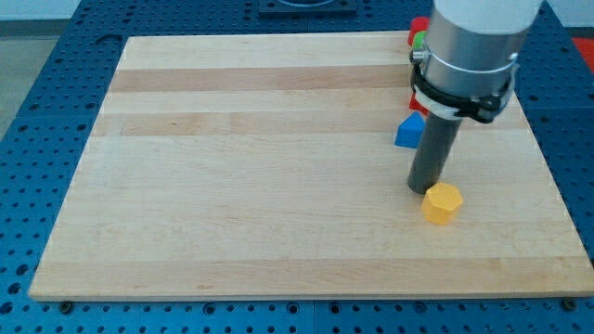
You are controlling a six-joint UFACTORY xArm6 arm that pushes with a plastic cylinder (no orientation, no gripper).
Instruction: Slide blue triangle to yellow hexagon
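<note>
Tip (427,189) sits on the wooden surface (232,186) betw. the two task blocks: blue triangle (407,131) just to its upper left, yellow hexagon (442,203) touching or nearly so at lower right. No fingers on this rig, nothing held. Best move, I'd judge: circle round to the triangle's far, top-left side w/o nudging the hexagon, then push down-right. Red (418,30) and green (419,40) blocks peek out behind the arm; avoid them.

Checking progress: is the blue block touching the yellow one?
No, the blue triangle sits apart from the yellow hexagon, with my tip between them.
</note>
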